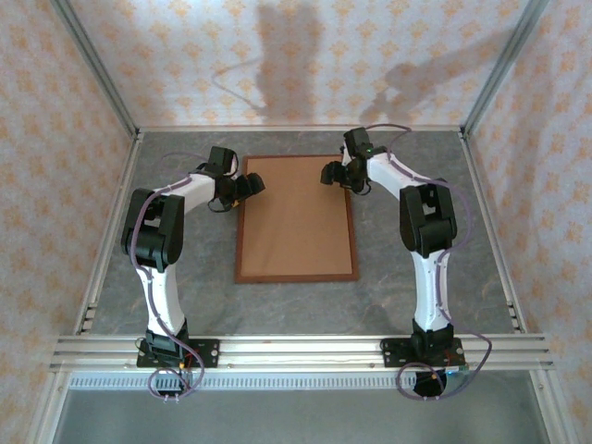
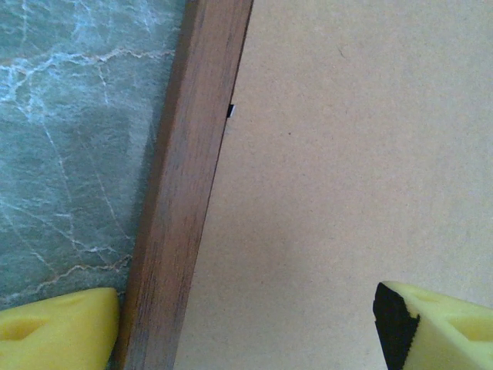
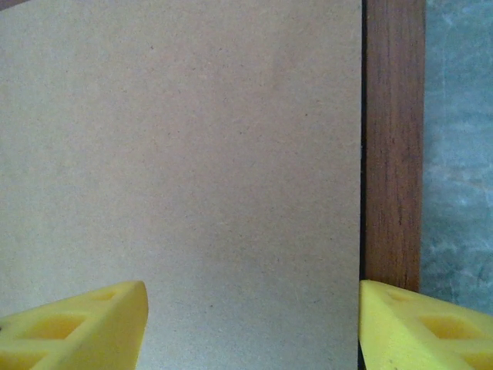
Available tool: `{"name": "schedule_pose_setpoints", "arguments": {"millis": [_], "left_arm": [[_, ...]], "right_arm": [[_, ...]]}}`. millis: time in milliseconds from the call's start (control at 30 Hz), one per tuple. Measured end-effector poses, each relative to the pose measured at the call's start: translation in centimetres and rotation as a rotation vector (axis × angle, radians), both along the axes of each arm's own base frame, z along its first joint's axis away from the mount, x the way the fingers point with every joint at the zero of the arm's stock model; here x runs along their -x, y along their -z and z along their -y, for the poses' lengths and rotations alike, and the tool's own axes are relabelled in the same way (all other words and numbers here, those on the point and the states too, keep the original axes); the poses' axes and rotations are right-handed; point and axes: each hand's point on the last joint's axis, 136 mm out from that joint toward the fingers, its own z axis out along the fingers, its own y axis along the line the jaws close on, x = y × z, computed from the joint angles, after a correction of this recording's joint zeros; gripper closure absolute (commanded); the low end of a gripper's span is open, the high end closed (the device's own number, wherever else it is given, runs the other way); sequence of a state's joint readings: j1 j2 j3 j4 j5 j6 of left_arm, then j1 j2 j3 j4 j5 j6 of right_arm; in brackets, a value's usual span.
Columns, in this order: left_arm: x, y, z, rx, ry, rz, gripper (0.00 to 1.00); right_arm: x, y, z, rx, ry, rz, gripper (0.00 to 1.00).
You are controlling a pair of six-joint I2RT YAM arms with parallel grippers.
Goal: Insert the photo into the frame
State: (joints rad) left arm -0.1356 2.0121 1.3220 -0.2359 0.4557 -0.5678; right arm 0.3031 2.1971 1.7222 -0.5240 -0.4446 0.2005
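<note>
**Straddling the frame's long rails with both tools spread**

You had the frame (image 1: 296,277) lying flat in the middle of the worktop (image 1: 185,296), its long sides running away from the arm bases. A plain brown backing board (image 1: 296,217) filled the opening, seated just inside the dark moulding, so the frame read as back side up. Whether the photo sat beneath that board, you could not tell.

You had set the left tool (image 1: 245,188) at the far end of the left rail and the right tool (image 1: 335,176) at the far end of the right rail, facing each other across the board. Both stood apart and gripped nothing.

From the left wrist, one yellow finger (image 2: 62,327) hung over the worktop just outside the rail and the other over the board, so the wood lay between them. A small dark tab (image 2: 231,111) showed where board met rail; it was probably a retaining clip, which would explain working that edge.

From the right wrist, one finger (image 3: 77,324) sat over the board and its partner over the rail's outer side. You could not tell whether either tool touched the wood.

The matched, spread stance looked chosen to steady the frame from both sides, or to bear on the board's edges evenly.
</note>
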Motion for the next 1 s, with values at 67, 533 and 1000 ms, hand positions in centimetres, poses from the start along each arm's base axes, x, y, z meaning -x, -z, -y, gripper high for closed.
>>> {"name": "schedule_pose_setpoints", "arguments": {"millis": [67, 533, 1000], "left_arm": [[0.0, 0.0, 0.0, 0.001, -0.002, -0.001, 0.15], [0.0, 0.0, -0.1, -0.002, -0.005, -0.001, 0.15], [-0.4, -0.2, -0.3, -0.029, 0.006, -0.018, 0.13]], "right_arm": [[0.3, 0.0, 0.1, 0.002, 0.000, -0.009, 0.30], [2.0, -0.4, 0.2, -0.004, 0.004, -0.045, 0.30], [5.6, -1.0, 1.9, 0.082, 0.035, -0.060, 0.26]]}}
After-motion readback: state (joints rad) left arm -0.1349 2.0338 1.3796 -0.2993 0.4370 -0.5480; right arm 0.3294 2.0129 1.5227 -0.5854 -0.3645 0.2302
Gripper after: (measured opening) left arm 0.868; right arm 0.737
